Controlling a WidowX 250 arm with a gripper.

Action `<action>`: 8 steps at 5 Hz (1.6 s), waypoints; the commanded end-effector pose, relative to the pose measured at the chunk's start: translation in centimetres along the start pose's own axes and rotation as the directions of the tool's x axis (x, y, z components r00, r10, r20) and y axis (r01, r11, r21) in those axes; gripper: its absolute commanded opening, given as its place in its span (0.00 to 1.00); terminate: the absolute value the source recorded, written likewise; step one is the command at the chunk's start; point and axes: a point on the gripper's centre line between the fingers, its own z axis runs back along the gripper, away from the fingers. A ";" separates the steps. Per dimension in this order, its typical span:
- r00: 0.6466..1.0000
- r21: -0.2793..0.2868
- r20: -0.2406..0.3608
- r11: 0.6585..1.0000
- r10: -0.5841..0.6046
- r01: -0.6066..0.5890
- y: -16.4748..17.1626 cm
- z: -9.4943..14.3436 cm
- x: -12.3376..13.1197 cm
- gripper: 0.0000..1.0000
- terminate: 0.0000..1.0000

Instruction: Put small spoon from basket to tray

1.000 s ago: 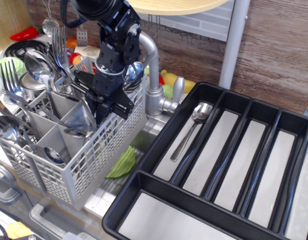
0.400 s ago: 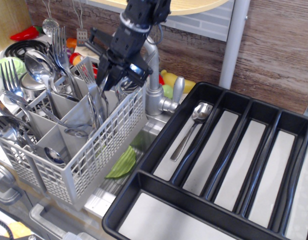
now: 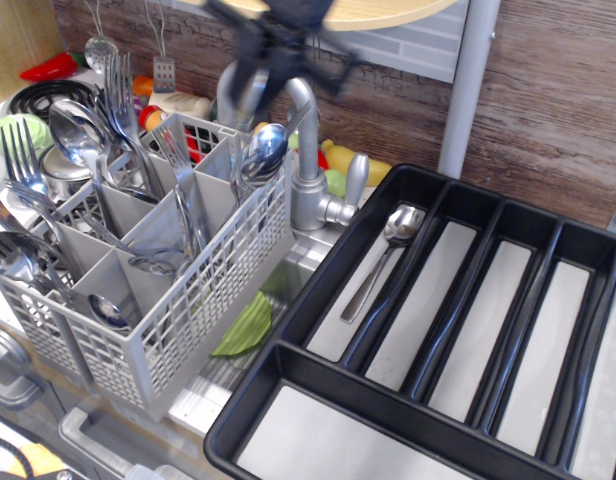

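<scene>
The pale grey mesh basket stands at the left, full of steel forks and spoons. Two spoon bowls stick up from its back right compartment; I cannot tell which piece is the small spoon. My gripper is a dark blur at the top edge, well above the basket and clear of the cutlery. The blur hides whether its fingers hold anything. The black tray fills the right side. One steel spoon with a slender handle lies in its leftmost long compartment.
A steel gooseneck faucet rises between basket and tray, right under the gripper. A green leaf-shaped thing lies in the sink below. A wooden shelf edge hangs overhead. Toy vegetables sit behind the faucet.
The gripper rose out of the basket's back right compartment, up and slightly right, to the top edge of the view. The cutlery that the arm covered shows again.
</scene>
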 end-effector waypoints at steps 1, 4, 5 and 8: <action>0.997 -0.063 -0.057 0.996 0.058 -0.062 -1.3 2.3 -0.5 0.00 0.00; 0.996 -0.213 -0.071 0.975 0.054 -0.068 -5.1 -2.7 2.0 0.00 0.00; 0.997 -0.265 -0.073 0.963 0.037 -0.056 -6.4 -4.5 3.3 0.00 0.00; 1.000 -0.279 -0.011 0.960 -0.010 0.006 -7.7 -5.8 5.6 0.00 0.00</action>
